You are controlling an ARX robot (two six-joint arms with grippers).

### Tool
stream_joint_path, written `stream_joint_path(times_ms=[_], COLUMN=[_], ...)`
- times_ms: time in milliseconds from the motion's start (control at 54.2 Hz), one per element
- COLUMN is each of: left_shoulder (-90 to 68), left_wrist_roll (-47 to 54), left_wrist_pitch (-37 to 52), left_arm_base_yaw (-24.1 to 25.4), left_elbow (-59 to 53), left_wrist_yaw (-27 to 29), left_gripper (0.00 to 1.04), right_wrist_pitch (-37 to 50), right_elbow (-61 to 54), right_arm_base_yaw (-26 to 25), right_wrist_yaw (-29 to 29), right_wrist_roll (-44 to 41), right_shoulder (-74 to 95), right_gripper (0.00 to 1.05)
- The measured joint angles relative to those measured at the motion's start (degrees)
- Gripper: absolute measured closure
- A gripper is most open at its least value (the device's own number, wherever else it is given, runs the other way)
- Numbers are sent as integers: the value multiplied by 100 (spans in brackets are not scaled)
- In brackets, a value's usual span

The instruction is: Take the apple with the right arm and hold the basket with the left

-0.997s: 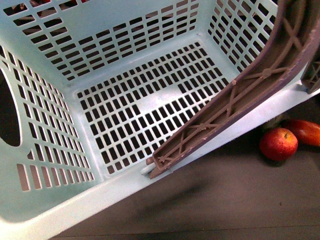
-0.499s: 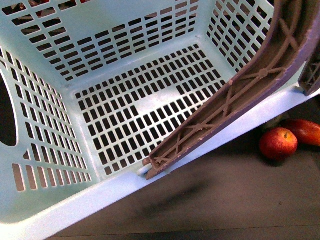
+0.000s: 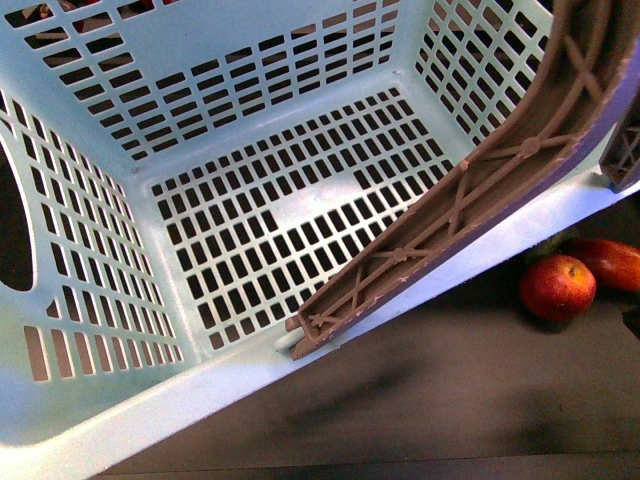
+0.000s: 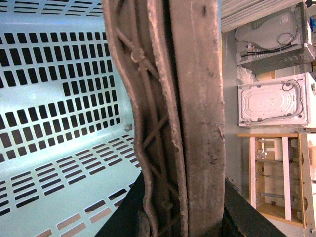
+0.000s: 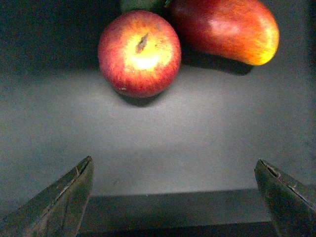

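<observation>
The light teal basket (image 3: 90, 425) fills most of the front view, tilted, its slotted floor and walls showing. Its brown ribbed handle (image 3: 470, 190) crosses the open top. In the left wrist view my left gripper (image 4: 180, 217) is shut on that handle (image 4: 177, 98), with the basket wall (image 4: 59, 89) behind. The red apple (image 3: 556, 287) rests on the dark table at the right, just outside the basket. In the right wrist view the apple (image 5: 139, 53) lies stem up, well ahead of my open right gripper (image 5: 175, 192). Nothing is between its fingers.
An elongated red-orange fruit (image 5: 224, 29) lies touching the apple; it also shows in the front view as the fruit (image 3: 610, 262) at the right edge. A small dark green fruit (image 5: 140, 5) sits behind them. Shelves and white appliances (image 4: 271, 103) stand beyond the basket.
The basket has shifted very slightly; its handle's lower end sits a little further left. The apple has not moved.
</observation>
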State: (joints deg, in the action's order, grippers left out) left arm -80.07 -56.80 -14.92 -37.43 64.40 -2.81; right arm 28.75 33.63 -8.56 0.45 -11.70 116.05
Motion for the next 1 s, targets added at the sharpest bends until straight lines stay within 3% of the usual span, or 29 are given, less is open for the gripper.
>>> stream_joint_path(times_ms=[295, 997], left_shoulder=[0, 0], left_wrist_roll=[0, 2], left_wrist_pitch=[0, 0], left_arm_base_yaw=[0, 0], left_elbow=[0, 0], left_wrist_yaw=[0, 2], left_gripper=[86, 86], right_wrist_pitch=[-374, -977], right_elbow=[1047, 2682], right_arm_base_yaw=[452, 619], right_wrist_yaw=[280, 428], right_wrist_roll=[643, 925], right_shoulder=[1093, 2210], right_gripper=[9, 9])
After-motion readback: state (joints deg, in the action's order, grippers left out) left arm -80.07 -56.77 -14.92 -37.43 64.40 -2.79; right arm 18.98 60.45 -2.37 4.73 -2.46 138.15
